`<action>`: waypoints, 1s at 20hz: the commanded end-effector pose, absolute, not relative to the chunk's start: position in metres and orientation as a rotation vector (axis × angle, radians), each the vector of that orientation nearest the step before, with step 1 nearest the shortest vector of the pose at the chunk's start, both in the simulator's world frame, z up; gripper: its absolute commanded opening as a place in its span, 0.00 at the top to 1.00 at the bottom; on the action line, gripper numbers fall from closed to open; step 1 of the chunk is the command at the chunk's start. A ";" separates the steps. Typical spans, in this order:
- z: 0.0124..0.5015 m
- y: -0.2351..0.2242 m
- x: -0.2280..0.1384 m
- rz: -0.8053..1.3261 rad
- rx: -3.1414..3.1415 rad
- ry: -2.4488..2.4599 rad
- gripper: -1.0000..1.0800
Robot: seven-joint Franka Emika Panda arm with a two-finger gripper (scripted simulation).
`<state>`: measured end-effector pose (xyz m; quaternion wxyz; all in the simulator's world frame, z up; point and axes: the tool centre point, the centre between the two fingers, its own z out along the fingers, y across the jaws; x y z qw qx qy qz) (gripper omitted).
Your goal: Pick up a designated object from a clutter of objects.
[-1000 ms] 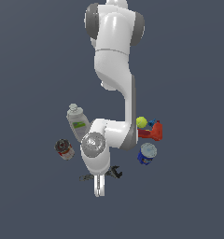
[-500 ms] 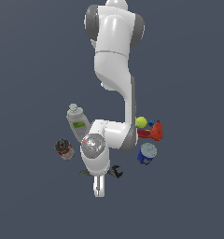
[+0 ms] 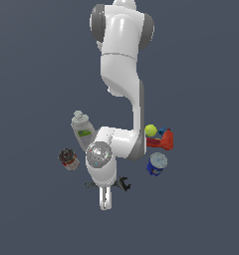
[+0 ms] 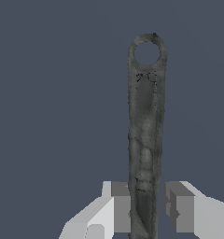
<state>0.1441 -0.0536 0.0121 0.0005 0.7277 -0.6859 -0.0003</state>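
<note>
Straddling the slim dark grey metal wrench (image 4: 144,135), the gripper (image 4: 149,210) sits spread with one pad touching the shaft and the other just apart, nothing pinched yet. On the dark worktop (image 3: 37,74), the wrench lies under the wrist, with the white green-labelled bottle (image 3: 82,128) around 11 o'clock from it and the blue can (image 3: 157,163) around 2 o'clock.

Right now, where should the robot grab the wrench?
On the flat handle, coming straight down from above. The wrench lies flat, long and thin, so pinching across its narrow width works best. The gripper already straddles the handle, one finger on each side, a small gap remaining. The ring end is far from the fingers.
</note>
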 end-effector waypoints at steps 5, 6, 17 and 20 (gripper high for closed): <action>0.032 -0.062 0.138 0.000 2.286 -2.155 1.00; 0.037 -0.064 0.136 0.000 2.286 -2.155 1.00; 0.126 -0.101 0.106 -0.003 2.287 -2.157 1.00; 0.159 -0.115 0.095 -0.003 2.287 -2.158 1.00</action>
